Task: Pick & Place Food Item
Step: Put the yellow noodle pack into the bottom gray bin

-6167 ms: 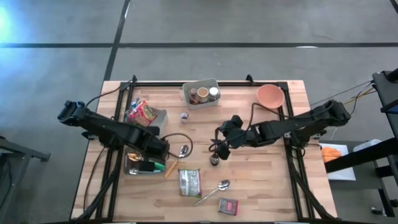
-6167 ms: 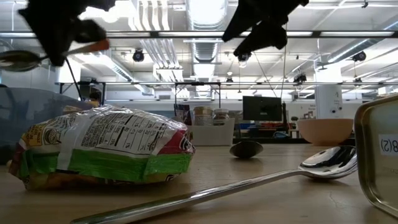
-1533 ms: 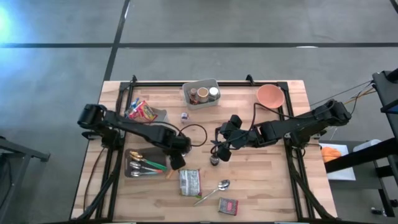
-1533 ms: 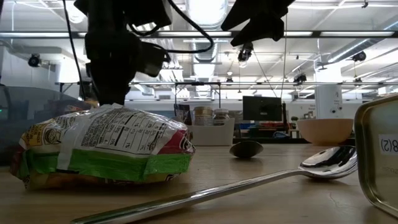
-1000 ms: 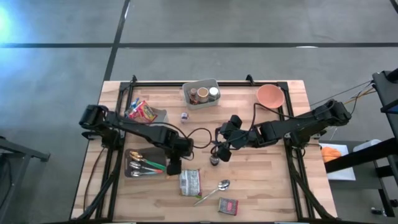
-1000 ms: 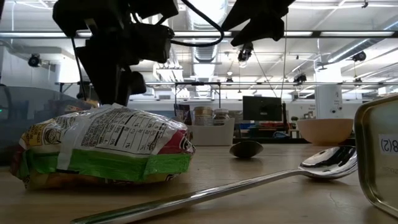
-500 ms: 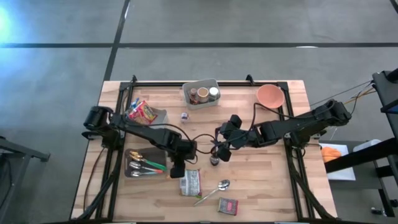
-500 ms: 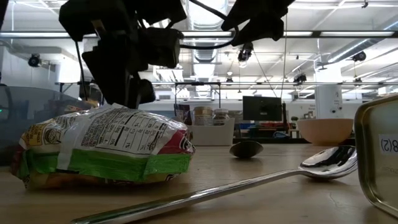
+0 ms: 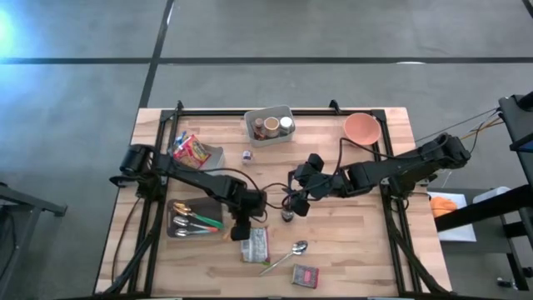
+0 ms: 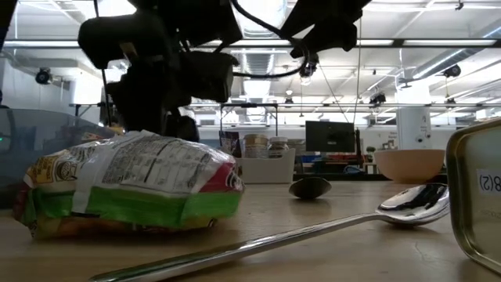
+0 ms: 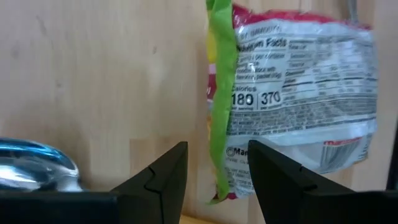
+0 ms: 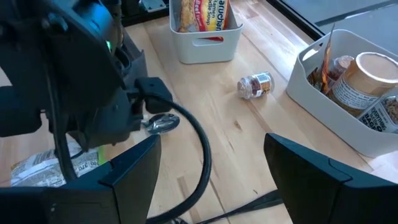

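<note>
Where left tool (image 11: 217,171) straddles, snack bag (image 11: 298,93) edge

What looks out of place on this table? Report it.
A small glass jar lies tipped on its side on the wooden table, outside the white bin holding the other jars. Nothing looks spilled.

This is a robotics lab or test hall in an open industrial space. The high view shows a wooden tabletop (image 9: 350,250) standing on a bare grey concrete floor (image 9: 333,33) marked with dark lines, with a black metal frame (image 9: 391,225) along its edges and cables (image 9: 466,125) running off past its right edge. The low view looks across the tabletop into a large room with exposed ceiling ducts (image 10: 258,59), rows of strip lights (image 10: 258,12), hanging wires, a dark monitor (image 10: 329,135) and shelving well behind the far edge.
</note>
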Controlling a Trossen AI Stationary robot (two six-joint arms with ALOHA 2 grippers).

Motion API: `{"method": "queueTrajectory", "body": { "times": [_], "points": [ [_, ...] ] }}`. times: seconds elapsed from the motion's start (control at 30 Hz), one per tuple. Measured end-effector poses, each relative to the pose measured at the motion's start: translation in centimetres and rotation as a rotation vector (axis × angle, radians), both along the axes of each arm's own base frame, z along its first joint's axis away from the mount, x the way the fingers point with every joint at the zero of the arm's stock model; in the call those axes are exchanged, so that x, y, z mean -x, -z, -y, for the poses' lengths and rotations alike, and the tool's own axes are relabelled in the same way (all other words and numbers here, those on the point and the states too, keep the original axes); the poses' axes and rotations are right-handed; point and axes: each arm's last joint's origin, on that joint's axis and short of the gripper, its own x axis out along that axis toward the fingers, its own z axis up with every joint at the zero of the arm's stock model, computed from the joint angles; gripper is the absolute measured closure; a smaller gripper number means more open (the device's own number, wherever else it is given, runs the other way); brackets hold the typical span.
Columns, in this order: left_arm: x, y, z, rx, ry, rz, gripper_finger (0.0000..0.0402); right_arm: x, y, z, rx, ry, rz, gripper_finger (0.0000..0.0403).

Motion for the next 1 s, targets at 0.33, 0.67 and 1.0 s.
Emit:
{"method": "queueTrajectory", "body": {
  "times": [0.33,0.67,1.0],
  "points": [
    [0.03,0.12,0.27,0.068,0.035,-0.011,0.0231,-0.01,-0.04,0.0,0.0,-0.001,0.001,0.0121],
    [0.09,0.17,0.41,0.072,0.053,-0.008,0.0269,-0.01,-0.04,-0.01,-0.001,-0.001,0.001,0.0121],
    [0.1,0.2,0.42,0.059,0.074,0.002,0.0393,-0.07,-0.27,-0.05,-0.006,-0.006,0.007,0.0121]
  ]
}}
